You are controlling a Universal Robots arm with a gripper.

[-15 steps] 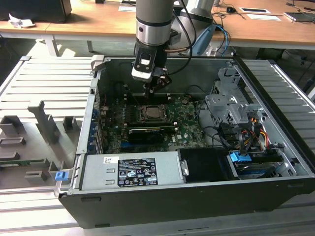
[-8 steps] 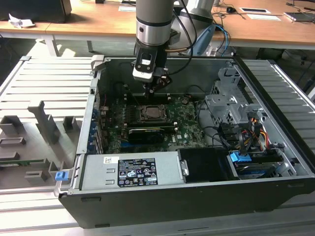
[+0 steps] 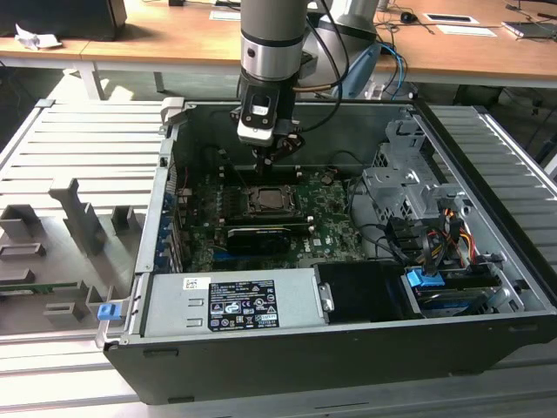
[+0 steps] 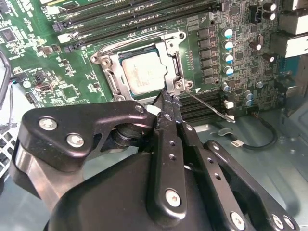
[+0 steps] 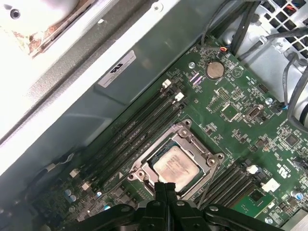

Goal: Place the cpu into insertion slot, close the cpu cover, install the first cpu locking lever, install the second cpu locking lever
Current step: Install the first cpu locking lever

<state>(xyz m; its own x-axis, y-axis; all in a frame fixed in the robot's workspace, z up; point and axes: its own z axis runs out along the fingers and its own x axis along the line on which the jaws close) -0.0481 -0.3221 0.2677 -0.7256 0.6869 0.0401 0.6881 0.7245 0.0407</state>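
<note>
The cpu (image 4: pixel 143 72) (image 5: pixel 175 166) lies silvery side up in the insertion slot (image 3: pixel 273 202) on the green board. The cpu cover (image 4: pixel 176 61) (image 5: pixel 194 146) lies flat around it as a metal frame. A thin wire locking lever (image 4: pixel 208 107) sticks out from the socket's corner over the memory slots. Another lever wire (image 4: pixel 137 40) runs along the socket's far edge. My gripper (image 3: pixel 277 153) (image 4: pixel 166 99) (image 5: pixel 165 186) hangs just above the socket's edge near that corner. Its fingers are shut, with nothing seen between them.
The board sits deep inside an open computer case (image 3: pixel 348 348) with tall walls. Long memory slots (image 5: pixel 144 130) flank the socket. A drive cage (image 3: pixel 405 187) and cable bundle (image 3: pixel 435 244) stand at the exterior view's right, and a power supply (image 3: pixel 235 300) at the front.
</note>
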